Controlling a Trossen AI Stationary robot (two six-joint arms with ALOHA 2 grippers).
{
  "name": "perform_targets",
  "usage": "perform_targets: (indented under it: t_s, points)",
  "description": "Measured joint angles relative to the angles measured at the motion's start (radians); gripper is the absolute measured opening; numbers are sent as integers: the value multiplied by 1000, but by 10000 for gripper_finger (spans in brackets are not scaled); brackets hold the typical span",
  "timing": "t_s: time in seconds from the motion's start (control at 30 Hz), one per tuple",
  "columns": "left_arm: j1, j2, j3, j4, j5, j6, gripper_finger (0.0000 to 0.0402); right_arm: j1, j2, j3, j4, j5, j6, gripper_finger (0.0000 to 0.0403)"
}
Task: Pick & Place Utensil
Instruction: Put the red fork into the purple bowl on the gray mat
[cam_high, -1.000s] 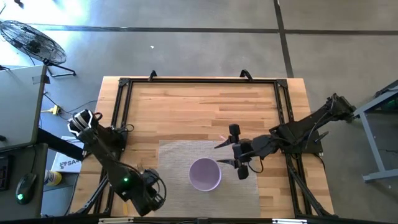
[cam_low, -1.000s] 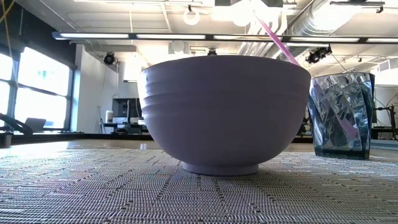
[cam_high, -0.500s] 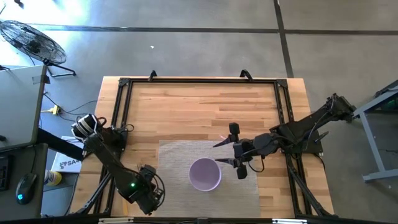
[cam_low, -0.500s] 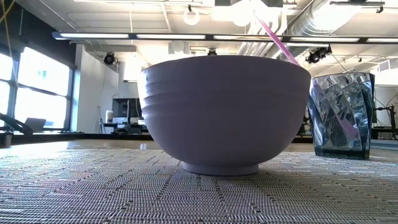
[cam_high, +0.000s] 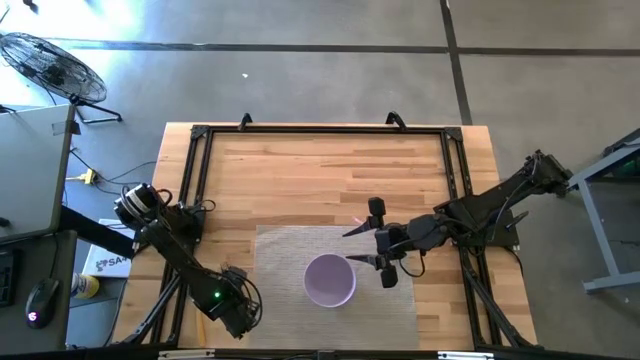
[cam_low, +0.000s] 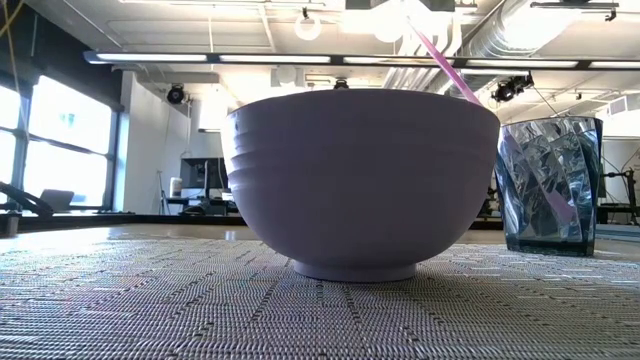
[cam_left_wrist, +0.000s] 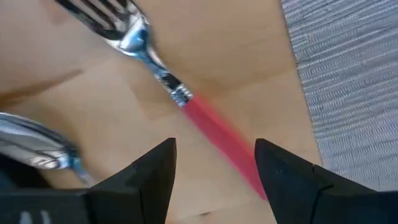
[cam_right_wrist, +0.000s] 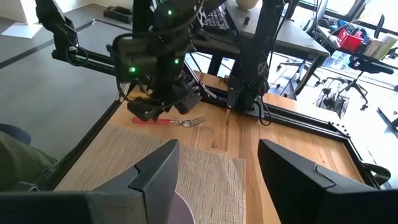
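Note:
A fork with a red handle (cam_left_wrist: 214, 134) lies flat on the wood near the table's near left corner, its tines (cam_left_wrist: 115, 22) pointing away from my left gripper (cam_left_wrist: 214, 165). That gripper (cam_high: 236, 312) is open, pointing down, with a finger on either side of the handle and not touching it. A metal spoon (cam_left_wrist: 37, 146) lies beside the fork. A purple bowl (cam_high: 329, 280) stands on the grey mat (cam_high: 285, 250). My right gripper (cam_high: 360, 247) hangs open and holds nothing, just right of the bowl. The right wrist view shows the fork (cam_right_wrist: 180, 121) under the left arm.
In the low view, a clear ribbed cup (cam_low: 550, 185) stands on the mat right of the bowl (cam_low: 362, 180), with a pink utensil (cam_low: 445, 65) leaning in it. A black frame (cam_high: 320, 130) runs round the table. Bare wood lies at the far side.
My left arm has shifted a little over the near left corner, its wrist tipping more steeply down toward the fork. The bowl, the cup and my right arm have stayed where they were.

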Motion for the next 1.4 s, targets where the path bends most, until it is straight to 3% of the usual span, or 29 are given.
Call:
perform_targets:
  t_s: [0.47,0.9,1.13,1.4]
  points:
    - [-2,-5,-113,79,-78,-45,183,0,0,0,-2,0,0,213]
    - [-2,-3,-118,111,-128,56,111,0,0,0,-3,-1,0,210]
    - [-2,-2,-118,112,-164,144,107,0,0,0,-3,-1,6,209]
    - [-2,-1,-119,97,-191,111,113,0,0,0,-3,-1,7,213]
